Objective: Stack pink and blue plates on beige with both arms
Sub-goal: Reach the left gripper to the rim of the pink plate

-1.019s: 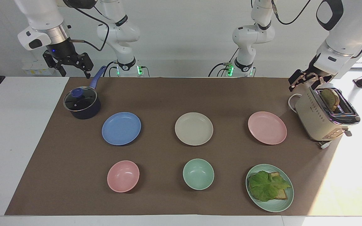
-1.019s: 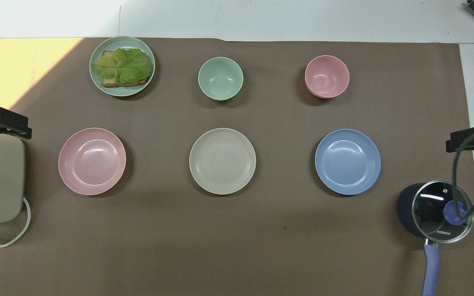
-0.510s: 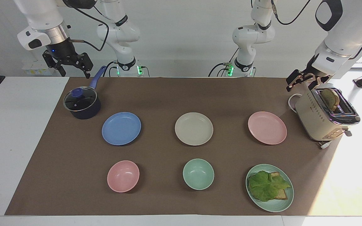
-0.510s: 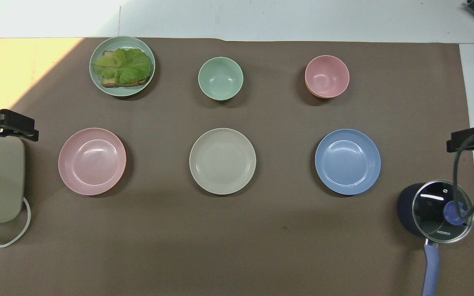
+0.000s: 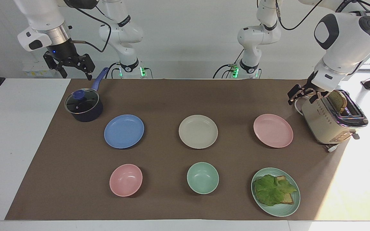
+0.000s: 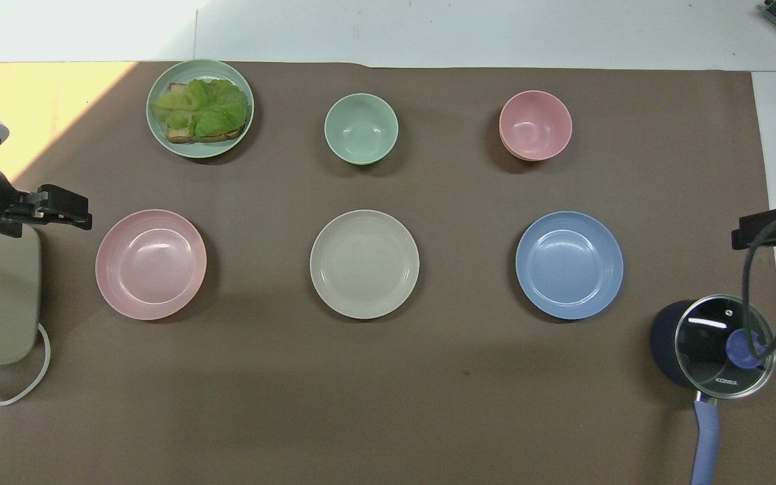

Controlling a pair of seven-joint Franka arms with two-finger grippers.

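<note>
Brown matting covers most of the white table, with pale wall at the top of the facing view. Three plates lie in a row across the middle of that view: the blue plate at centre left, the beige plate in the centre, the pink plate at centre right. All three lie flat, face up, empty and well apart; being round, they have no long axis to speak of.

Lower in the frame sit a pink bowl and a mint-green bowl, both empty, and at the lower right a mint-green plate bearing lettuce on toast. At the upper left a dark saucepan stands under a glass lid; its blue handle points toward the robots. At the right edge a cream toaster holds a slice of bread upright in its slot.

Left gripper hangs at the upper right of the facing view, over the mat just beside the toaster's end, jaws spread and holding nothing; in the overhead view it shows at the left edge, beside the pink plate. Right gripper hangs at the upper left, over the table's edge near the saucepan handle, fingers spread wide and empty.
</note>
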